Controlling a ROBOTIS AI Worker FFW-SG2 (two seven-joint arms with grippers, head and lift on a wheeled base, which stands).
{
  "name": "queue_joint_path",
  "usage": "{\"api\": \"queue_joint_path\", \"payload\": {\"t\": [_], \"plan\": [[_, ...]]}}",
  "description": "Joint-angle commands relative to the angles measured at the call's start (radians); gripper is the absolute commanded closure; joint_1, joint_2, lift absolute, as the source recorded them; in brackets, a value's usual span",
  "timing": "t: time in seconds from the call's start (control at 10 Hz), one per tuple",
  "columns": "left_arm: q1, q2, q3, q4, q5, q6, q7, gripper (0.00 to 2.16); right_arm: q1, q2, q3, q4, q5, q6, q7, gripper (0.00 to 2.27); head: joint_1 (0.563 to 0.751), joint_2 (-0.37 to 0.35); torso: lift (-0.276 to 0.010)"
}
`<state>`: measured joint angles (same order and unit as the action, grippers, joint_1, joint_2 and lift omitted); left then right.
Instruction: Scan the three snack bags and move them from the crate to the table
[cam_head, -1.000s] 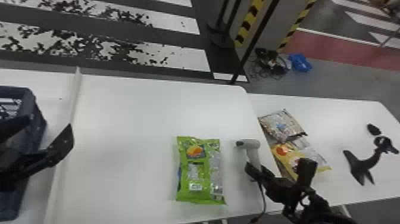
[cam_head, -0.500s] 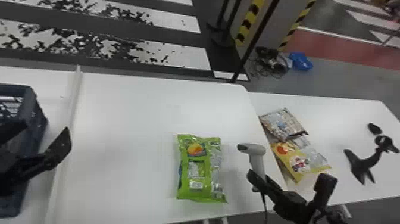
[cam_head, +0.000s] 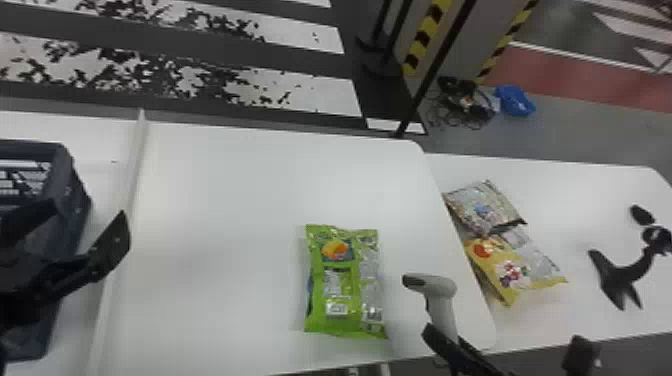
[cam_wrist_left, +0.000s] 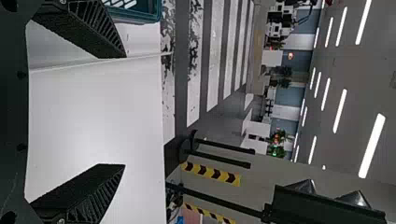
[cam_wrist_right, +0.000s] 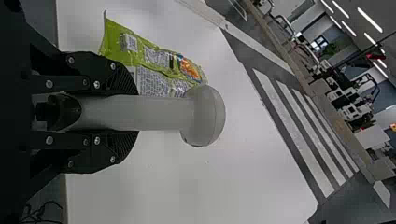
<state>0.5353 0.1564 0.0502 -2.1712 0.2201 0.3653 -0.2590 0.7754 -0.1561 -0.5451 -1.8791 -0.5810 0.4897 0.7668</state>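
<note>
Plainly, the green bag bears a white label

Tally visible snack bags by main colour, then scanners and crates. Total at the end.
Green snack bag: 1
Yellow snack bag: 1
Silvery snack bag: 1
Scanner: 1
Crate: 1
Total: 5

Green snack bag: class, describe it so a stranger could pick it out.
On the white table, look between the crate and the scanner. The snack bag there is green; the silvery bag and yellow bag lie together right of the scanner.
</note>
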Motion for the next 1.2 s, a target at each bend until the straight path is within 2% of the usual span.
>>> {"api": "queue_joint_path", "payload": {"t": [0.0,0.3,0.5,0.8,1.1], "plan": [[-0.005,0.000,-0.004,0.007,-0.001,0.002,0.000,0.03,0.031,0.013,-0.006,-0.032,-0.013,0.050,0.028,2.13,0.695,-0.286,-0.062],[-0.008,0.000,-0.004,0.011,-0.001,0.002,0.000,0.03,0.076,0.026,-0.007,-0.060,-0.034,0.111,0.114,2.13,0.695,-0.249,-0.062],[-0.008,0.000,-0.004,0.013,-0.001,-0.001,0.000,0.03,0.099,0.027,0.010,-0.063,-0.025,0.105,0.120,2.13,0.695,-0.234,-0.062],[-0.006,-0.002,-0.004,0.013,-0.001,-0.004,-0.002,0.03,0.099,0.027,0.068,-0.048,0.021,0.053,0.103,2.13,0.695,-0.213,-0.062],[0.015,-0.002,0.002,0.007,-0.001,-0.041,-0.002,0.03,0.068,0.027,0.148,-0.009,0.092,-0.009,0.034,2.14,0.695,-0.179,-0.062]]}}
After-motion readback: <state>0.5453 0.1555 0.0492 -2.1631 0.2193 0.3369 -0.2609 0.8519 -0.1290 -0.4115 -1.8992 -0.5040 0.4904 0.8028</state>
